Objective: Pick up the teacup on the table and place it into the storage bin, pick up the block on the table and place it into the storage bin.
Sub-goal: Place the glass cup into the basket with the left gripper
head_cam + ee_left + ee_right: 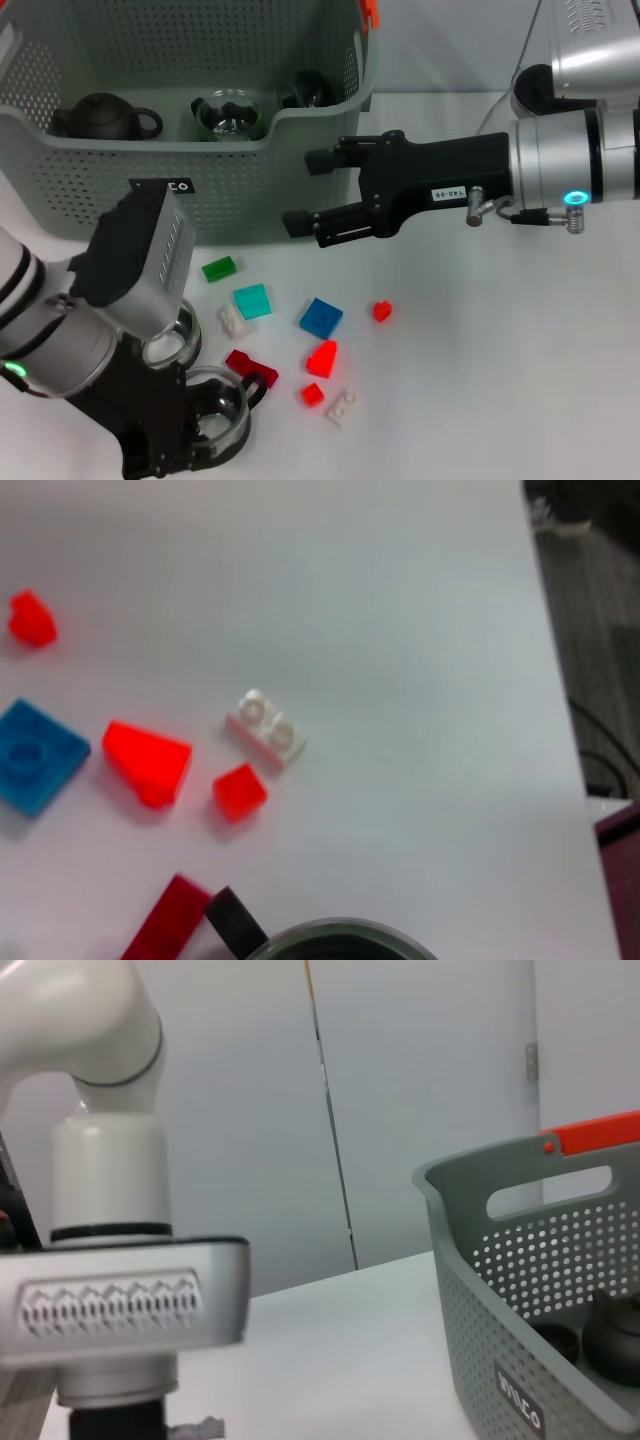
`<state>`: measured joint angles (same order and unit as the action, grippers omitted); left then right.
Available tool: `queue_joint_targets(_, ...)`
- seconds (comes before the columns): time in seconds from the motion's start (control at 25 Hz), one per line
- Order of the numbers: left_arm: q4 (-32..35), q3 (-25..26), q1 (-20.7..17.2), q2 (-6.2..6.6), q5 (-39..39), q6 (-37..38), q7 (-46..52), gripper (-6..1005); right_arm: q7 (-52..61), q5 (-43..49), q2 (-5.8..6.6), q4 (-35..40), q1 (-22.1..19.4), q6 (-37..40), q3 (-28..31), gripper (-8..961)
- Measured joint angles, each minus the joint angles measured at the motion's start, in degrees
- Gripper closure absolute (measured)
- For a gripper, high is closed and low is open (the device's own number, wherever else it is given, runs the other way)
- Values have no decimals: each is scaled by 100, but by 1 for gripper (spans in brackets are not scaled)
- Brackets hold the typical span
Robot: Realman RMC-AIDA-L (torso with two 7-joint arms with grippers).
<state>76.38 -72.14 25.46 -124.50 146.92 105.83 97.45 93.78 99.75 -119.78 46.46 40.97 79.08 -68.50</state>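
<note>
Several glossy plastic blocks (321, 318) lie before the perforated storage bin (110, 160).

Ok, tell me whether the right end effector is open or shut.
Open. In the head view the right end effector hangs in front of the storage bin, its two black fingers spread apart with nothing between them.

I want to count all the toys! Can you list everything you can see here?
Storage bin: one, grey-green, back of the table.
Teapot: one, dark, inside the bin.
Glass teapot: one, clear, inside the bin.
Dark cup: one, inside the bin.
Glass teacups: two, clear, on the table under the left gripper.
Blocks: green, teal, blue, dark red, one each; bright red, three; white, two; scattered before the bin.
Left gripper: black, over the teacups.
Right gripper: black, open, beside the bin front.
</note>
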Motion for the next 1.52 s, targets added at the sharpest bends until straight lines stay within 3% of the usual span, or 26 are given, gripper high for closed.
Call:
queue_joint_targets(0.64,430,335,-17,2,-530,286,286,949,-68,10,108,-23,-37,44,29,27)
queue_joint_targets(0.84,305,1140,289,18,-1295,885,542,948,-29,91,195,-39,-61,147,34,28)
queue_joint_targets(1.0,-51,1929,564,58,-1826,997,762,948,2,137,326,-100,-178,431,115,36)
queue_joint_targets(1.12,-116,2526,767,103,-2012,977,977,948,43,139,498,-244,-292,698,261,49)
queue_joint_targets(1.28,-88,3303,1139,304,-2120,792,1323,948,64,141,716,-538,-364,1127,332,65)
queue_joint_targets(1.48,-148,3554,1567,830,-2091,252,1718,949,119,312,782,-630,-412,1294,411,85)
queue_joint_targets(1.52,-175,3519,1654,994,-2077,-8,1774,949,125,356,775,-632,-412,1294,431,90)
